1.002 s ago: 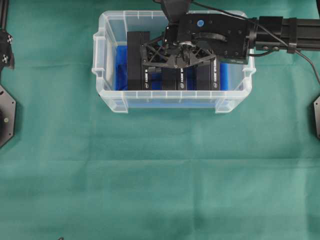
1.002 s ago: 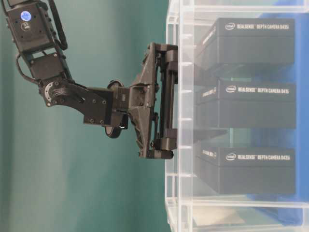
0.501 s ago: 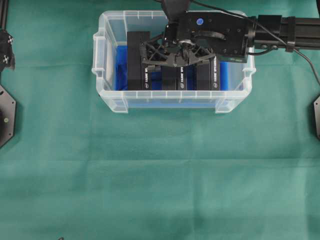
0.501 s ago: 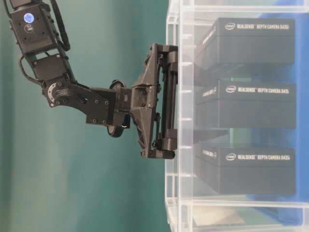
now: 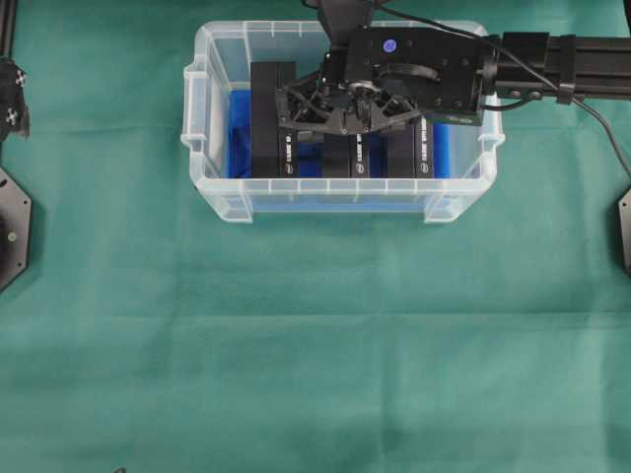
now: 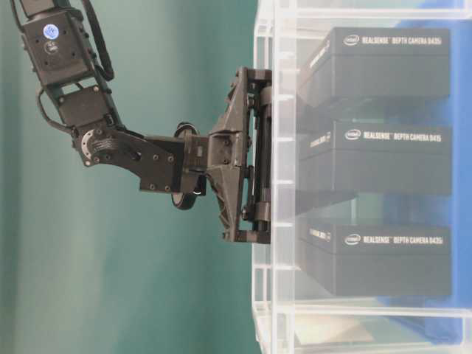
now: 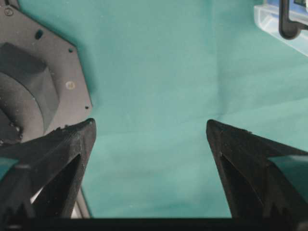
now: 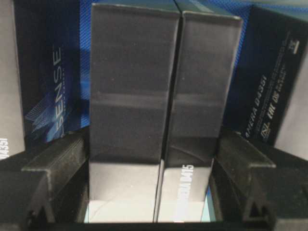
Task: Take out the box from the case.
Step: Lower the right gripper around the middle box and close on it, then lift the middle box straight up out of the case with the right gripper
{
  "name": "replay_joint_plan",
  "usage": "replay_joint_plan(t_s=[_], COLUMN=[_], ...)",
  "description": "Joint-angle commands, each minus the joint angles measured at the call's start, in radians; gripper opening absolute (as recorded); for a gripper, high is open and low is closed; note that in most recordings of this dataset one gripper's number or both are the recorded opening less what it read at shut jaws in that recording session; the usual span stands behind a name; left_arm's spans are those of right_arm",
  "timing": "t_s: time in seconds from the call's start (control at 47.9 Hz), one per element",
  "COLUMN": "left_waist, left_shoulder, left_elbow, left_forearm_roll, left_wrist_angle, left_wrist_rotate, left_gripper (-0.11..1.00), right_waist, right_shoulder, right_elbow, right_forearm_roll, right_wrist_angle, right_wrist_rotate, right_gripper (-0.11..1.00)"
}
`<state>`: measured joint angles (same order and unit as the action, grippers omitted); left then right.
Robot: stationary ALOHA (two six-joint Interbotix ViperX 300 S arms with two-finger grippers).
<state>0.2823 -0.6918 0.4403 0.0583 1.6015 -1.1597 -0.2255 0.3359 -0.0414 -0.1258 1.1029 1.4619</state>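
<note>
From overhead, one clear case [image 5: 340, 192] sits at the far middle of the green cloth [image 5: 296, 345], holding three black boxes [image 5: 272, 123] in a row, with the right gripper [image 5: 347, 110] lowered over the middle one. The table-level view shows the same three boxes [image 6: 376, 158] through the case wall [image 6: 276, 221], the gripper's fingers [image 6: 259, 155] reaching inside. The left gripper [image 7: 149, 168] hovers over bare cloth, jaws spread wide, while the right wrist view shows its two fingers [image 8: 60, 168] flanking what looks like a pair of dark box faces, now clamped.
</note>
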Motion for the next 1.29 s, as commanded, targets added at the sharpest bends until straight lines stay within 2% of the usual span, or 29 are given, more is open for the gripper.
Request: replay_joint_plan(t_s=[0.0, 0.563, 1.273], left_waist=[0.002, 0.000, 0.002], left_shoulder=[-0.002, -0.002, -0.002], left_elbow=[-0.012, -0.012, -0.015], left_forearm_roll=[0.003, 0.003, 0.002], left_wrist_angle=[-0.003, -0.002, -0.003], left_wrist_rotate=[-0.002, 0.002, 0.002], left_gripper=[0.95, 0.95, 0.95], right_waist=[0.003, 0.005, 0.005], right_shoulder=[-0.018, -0.029, -0.100], right_elbow=[-0.011, -0.025, -0.175], right_forearm_roll=[-0.008, -0.011, -0.006], right_wrist_angle=[-0.012, -0.005, 0.187], right_wrist_rotate=[0.002, 0.005, -0.002], right_gripper=[0.66, 0.66, 0.66])
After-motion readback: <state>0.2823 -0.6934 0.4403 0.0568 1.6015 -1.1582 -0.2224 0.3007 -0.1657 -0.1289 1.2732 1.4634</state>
